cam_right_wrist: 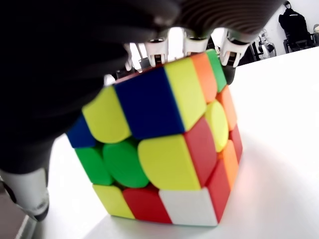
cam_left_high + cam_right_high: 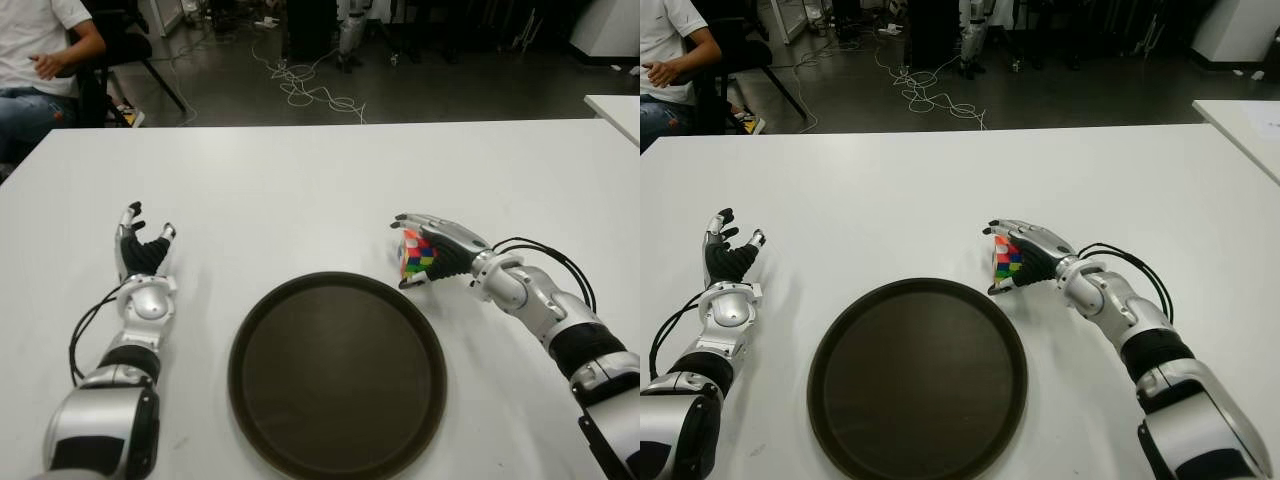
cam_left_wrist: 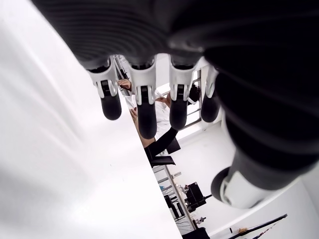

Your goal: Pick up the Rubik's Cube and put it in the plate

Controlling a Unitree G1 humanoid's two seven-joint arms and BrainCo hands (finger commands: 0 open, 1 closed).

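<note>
Right hand (image 2: pixel 432 252) is held open around the Rubik's Cube (image 2: pixel 416 255) just beside the plate (image 2: pixel 337 372); left hand (image 2: pixel 143 252) is idling open, holding nothing.

Multicoloured Rubik's Cube (image 2: pixel 417 253) (scrambled), on the white table, just beside dark round empty plate (image 2: pixel 337 372)

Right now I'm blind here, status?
Right robot hand open around multicoloured Rubik's Cube, beside round dark plate. Left robot hand open, idle. Nothing blocking.
</note>
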